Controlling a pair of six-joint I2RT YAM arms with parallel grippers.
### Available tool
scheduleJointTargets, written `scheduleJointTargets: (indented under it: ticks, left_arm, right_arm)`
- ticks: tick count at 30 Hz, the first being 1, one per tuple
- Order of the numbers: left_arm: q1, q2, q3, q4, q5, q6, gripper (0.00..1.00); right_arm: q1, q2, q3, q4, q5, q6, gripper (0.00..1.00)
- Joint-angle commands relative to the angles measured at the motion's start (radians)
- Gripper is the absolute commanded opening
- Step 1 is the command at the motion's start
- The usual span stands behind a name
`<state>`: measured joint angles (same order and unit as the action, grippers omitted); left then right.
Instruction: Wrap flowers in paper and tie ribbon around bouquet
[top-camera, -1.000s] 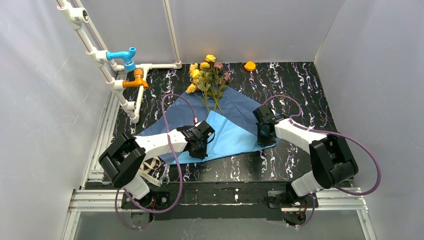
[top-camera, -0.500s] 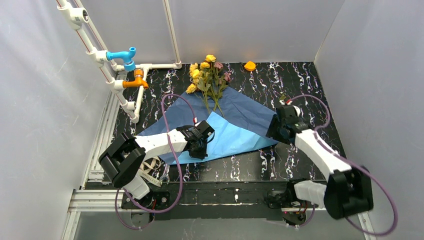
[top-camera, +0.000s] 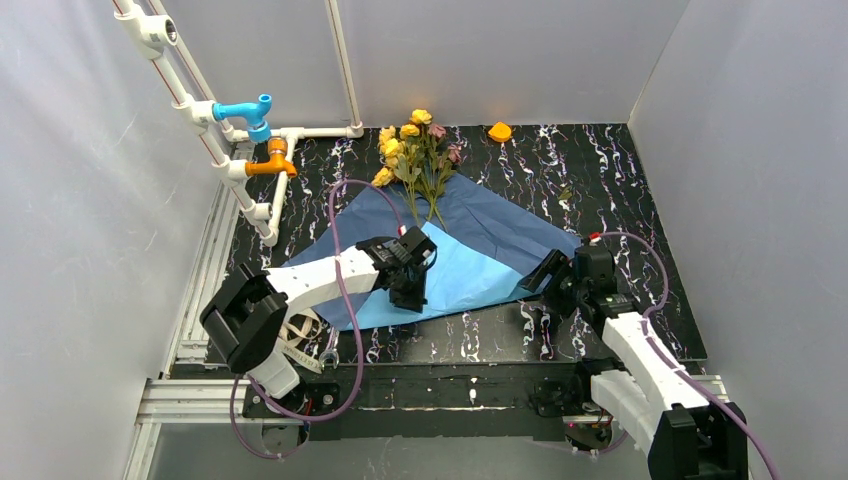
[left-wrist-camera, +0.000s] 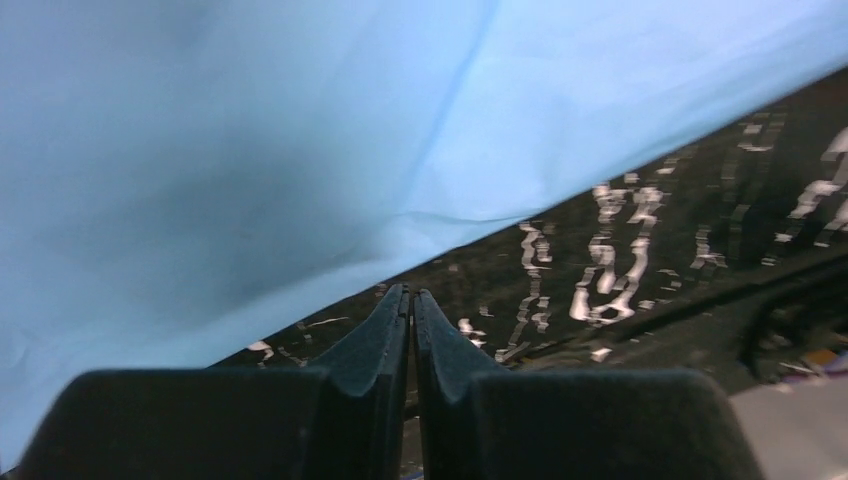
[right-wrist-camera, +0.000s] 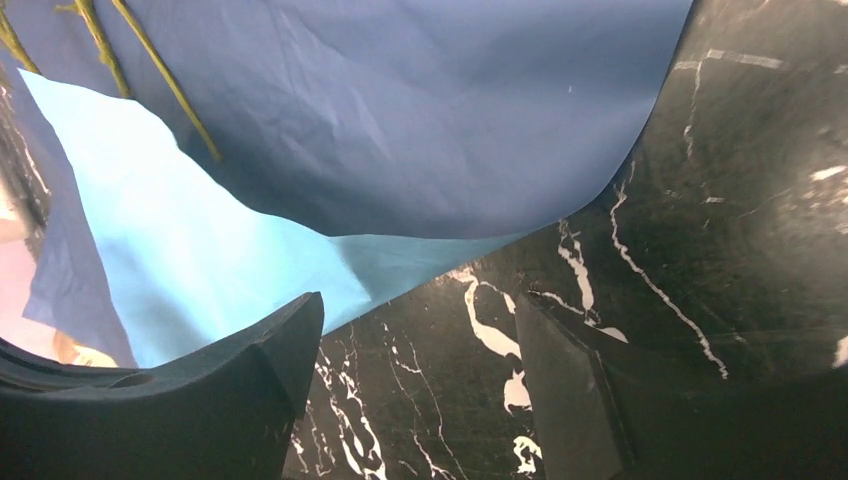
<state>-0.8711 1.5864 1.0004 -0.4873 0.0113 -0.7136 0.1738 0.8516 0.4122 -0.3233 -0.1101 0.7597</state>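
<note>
The left jaws are pressed shut on nothing visible, just short of the folded flap of the paper (top-camera: 480, 225). The right jaws gape empty, a paper corner just ahead. The flowers (top-camera: 415, 150) lie unwrapped beyond both; the ribbon (top-camera: 300, 330) sits behind the left, untied. Wrapping looks barely begun.

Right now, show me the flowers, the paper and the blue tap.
flowers (top-camera: 413, 158): top view, leafy middle of the bunch.
paper (top-camera: 500, 225): top view, dark side right of the stems.
blue tap (top-camera: 245, 110): top view, its body.
</note>
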Motion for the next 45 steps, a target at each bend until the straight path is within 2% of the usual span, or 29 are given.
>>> scheduleJointTargets:
  ticks: [1, 6, 12, 19, 33, 45]
  left_arm:
    - [-0.002, 0.021, 0.094, -0.04, 0.075, 0.016, 0.06]
    - [-0.002, 0.112, 0.197, -0.018, 0.115, 0.044, 0.06]
    - [-0.002, 0.28, 0.42, -0.026, 0.178, 0.071, 0.05]
    - [-0.023, 0.416, 0.555, -0.013, 0.273, 0.058, 0.04]
    - [-0.043, 0.565, 0.628, 0.049, 0.313, 0.062, 0.02]
    - [-0.044, 0.612, 0.544, 0.09, 0.329, 0.065, 0.01]
  right_arm:
    - [-0.007, -0.005, -0.07, 0.144, -0.093, 0.081, 0.78]
    - [-0.012, -0.014, -0.147, 0.248, -0.111, 0.125, 0.77]
    - [-0.026, -0.025, -0.211, 0.306, -0.088, 0.161, 0.76]
    - [-0.036, -0.034, -0.322, 0.441, -0.043, 0.293, 0.66]
    - [-0.037, -0.012, -0.346, 0.439, -0.004, 0.253, 0.62]
    - [-0.037, 0.027, -0.446, 0.616, -0.018, 0.237, 0.62]
